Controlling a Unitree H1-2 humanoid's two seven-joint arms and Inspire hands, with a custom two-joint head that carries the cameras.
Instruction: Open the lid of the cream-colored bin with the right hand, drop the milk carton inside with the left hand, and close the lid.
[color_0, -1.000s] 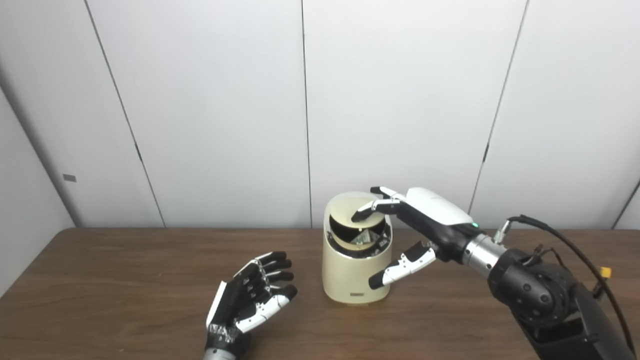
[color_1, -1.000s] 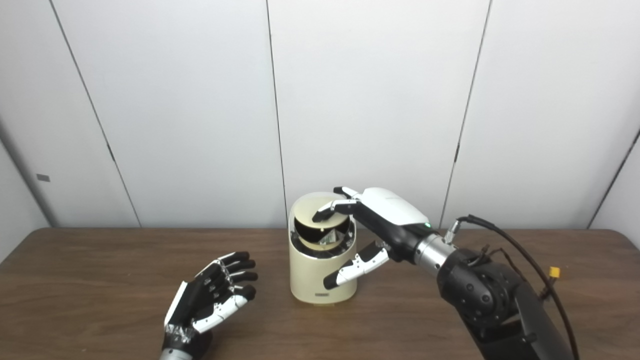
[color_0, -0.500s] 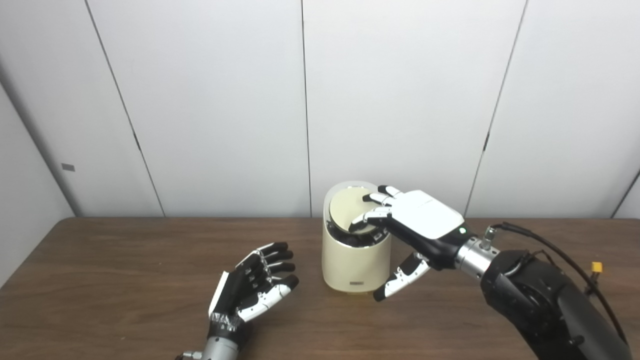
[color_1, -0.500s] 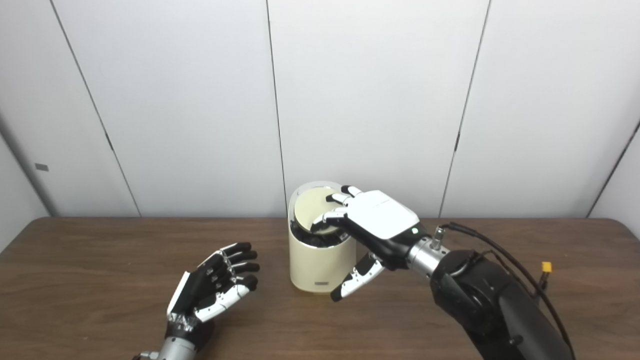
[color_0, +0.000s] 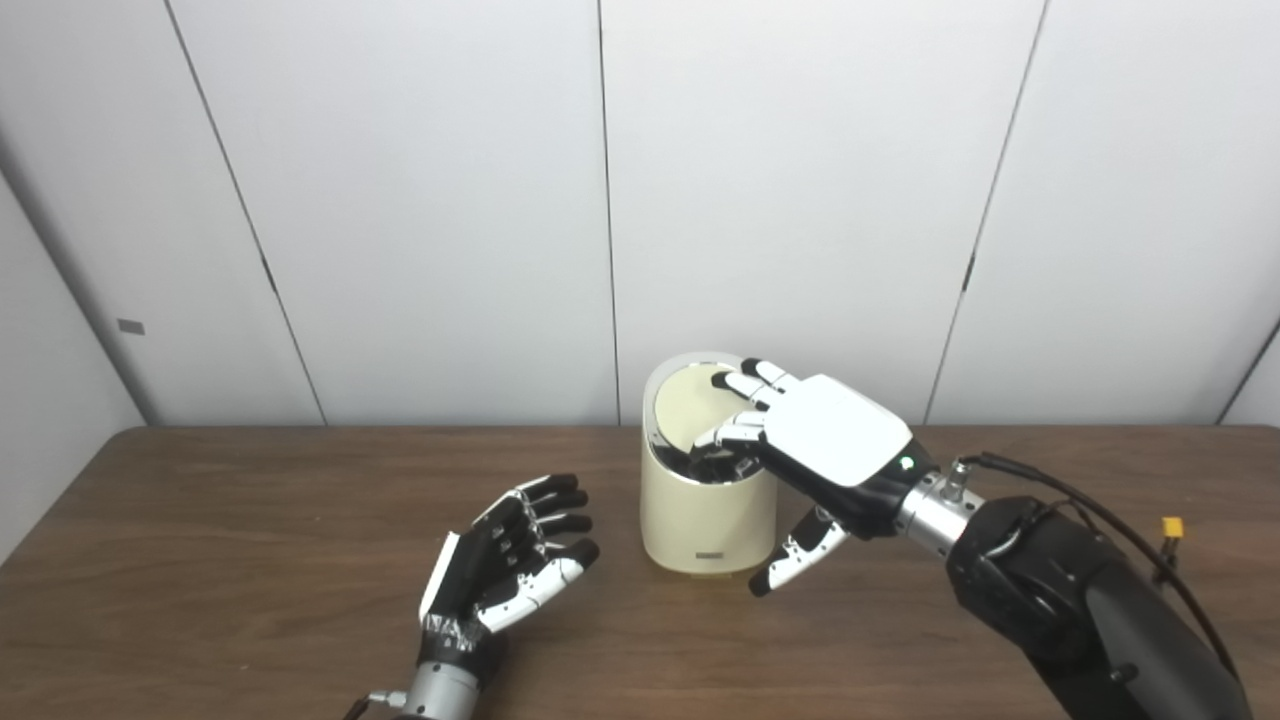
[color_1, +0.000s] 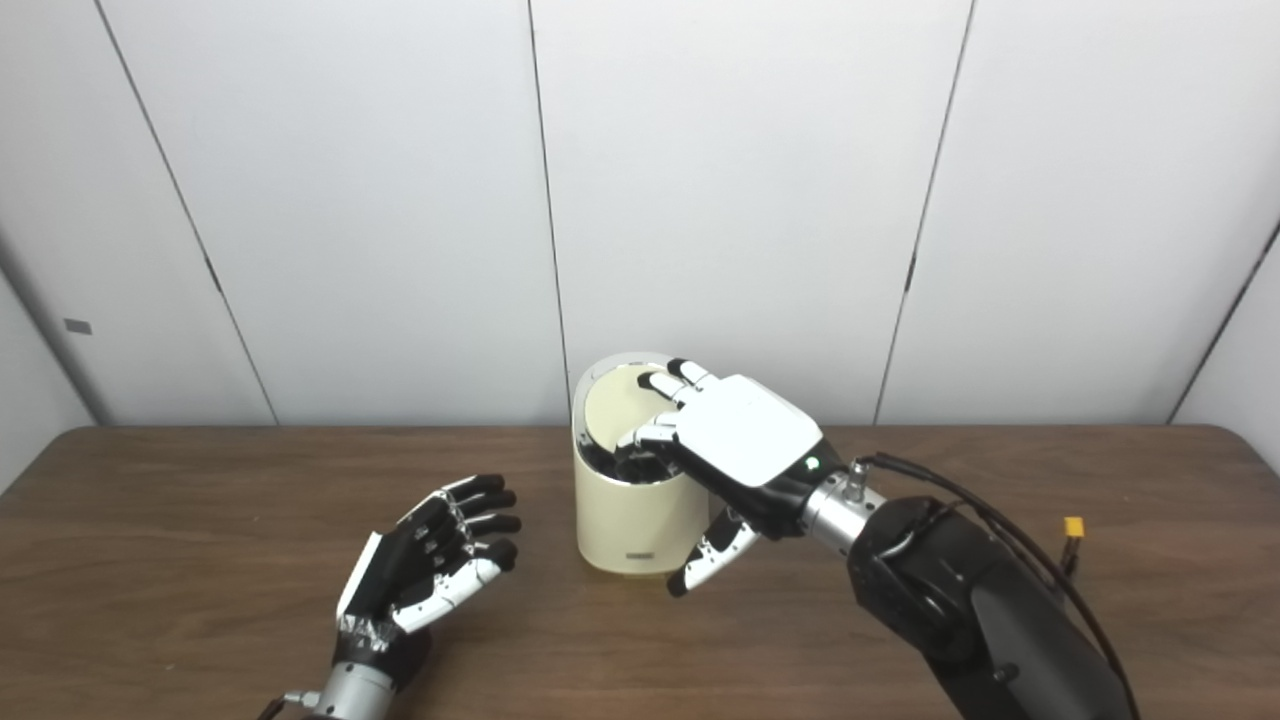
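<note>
Now, with fingertips (color_0: 722, 383) of the right robot hand (color_0: 825, 440) spread on the bin's (color_0: 705, 520) nearly shut lid (color_0: 683, 410), holding nothing, it should press gently downward until seated, while the left robot hand (color_0: 505, 570) waits open, empty.

the right hand (color_0: 820, 440) rests its fingers on the tilted lid (color_0: 690, 415) of the cream bin (color_0: 700, 520), while the left hand (color_0: 505, 570) hovers open, palm up, beside the bin over the table (color_0: 200, 560).

Looks like a lab or test room: bare white wall panels (color_0: 800, 200) with dark seams behind a plain wood-grain table (color_0: 250, 520), loose black cable (color_1: 960, 490) with a yellow connector (color_1: 1074, 525).
</note>
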